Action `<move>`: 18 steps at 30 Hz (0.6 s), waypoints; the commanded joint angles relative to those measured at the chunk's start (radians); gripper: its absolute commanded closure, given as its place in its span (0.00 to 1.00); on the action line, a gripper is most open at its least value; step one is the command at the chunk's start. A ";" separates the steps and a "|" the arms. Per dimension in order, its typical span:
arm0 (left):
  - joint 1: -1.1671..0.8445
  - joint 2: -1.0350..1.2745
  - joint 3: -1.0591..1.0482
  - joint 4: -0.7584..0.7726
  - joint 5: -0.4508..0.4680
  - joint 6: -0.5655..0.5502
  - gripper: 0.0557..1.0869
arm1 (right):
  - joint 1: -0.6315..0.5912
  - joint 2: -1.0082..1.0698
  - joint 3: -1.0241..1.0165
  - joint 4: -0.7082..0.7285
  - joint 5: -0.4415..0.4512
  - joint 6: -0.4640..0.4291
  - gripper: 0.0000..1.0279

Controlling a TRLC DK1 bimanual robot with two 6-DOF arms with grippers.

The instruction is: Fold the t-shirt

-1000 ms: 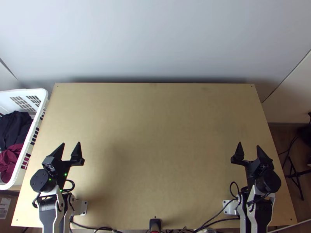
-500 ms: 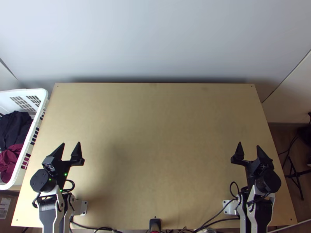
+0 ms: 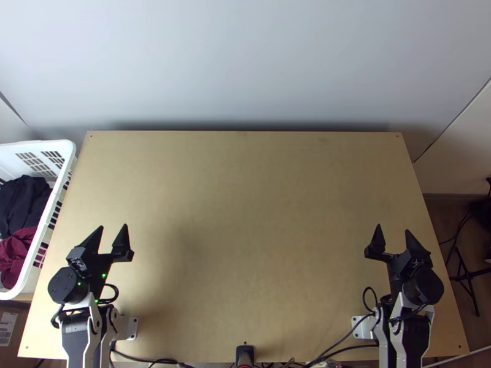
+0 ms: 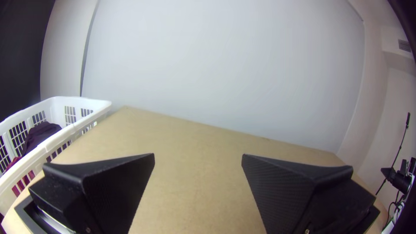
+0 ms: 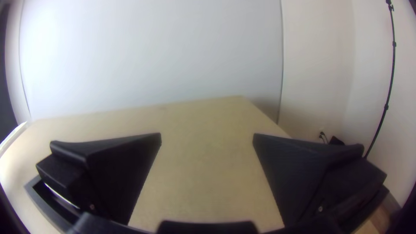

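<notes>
Fingers [image 3: 121, 240] apart on left gripper [image 3: 113, 226] and right gripper [image 3: 392, 228]; label [image 3: 7, 326] on brown box [image 3: 23, 319], print illegible.

White basket [image 3: 69, 149] just beside table [image 3: 245, 214], left side. Inside, bunched: dark cloth [image 3: 23, 199], maroon cloth [image 3: 17, 251]. Brown box [image 3: 23, 316] near basket. Pale wall [image 3: 245, 61] beyond table. Black stand [image 5: 386, 107] off to right. Vent [image 4: 404, 45] high up.

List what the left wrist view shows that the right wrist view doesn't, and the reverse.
Left wrist view: the clothes in the basket and a wall vent.
Right wrist view: a strip of brown floor.
Both: the table, the pale wall and an open hand: the left hand in the first, the right hand in the second.
</notes>
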 commanded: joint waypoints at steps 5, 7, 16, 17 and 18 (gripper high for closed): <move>-0.007 0.000 0.000 -0.003 -0.024 -0.014 0.05 | 0.000 0.000 0.000 0.000 0.000 0.000 0.04; -0.007 0.000 0.000 -0.005 -0.033 -0.012 0.05 | 0.003 -0.001 0.000 0.000 0.000 0.000 0.04; -0.013 -0.001 0.000 -0.012 -0.038 -0.057 0.05 | 0.036 0.000 0.000 0.000 0.000 0.026 0.04; -0.019 -0.001 0.000 -0.011 -0.038 -0.058 0.05 | 0.046 0.000 0.000 0.002 0.000 0.025 0.04; -0.024 -0.001 0.000 -0.011 -0.038 -0.065 0.05 | 0.054 0.000 0.000 0.000 0.000 0.025 0.04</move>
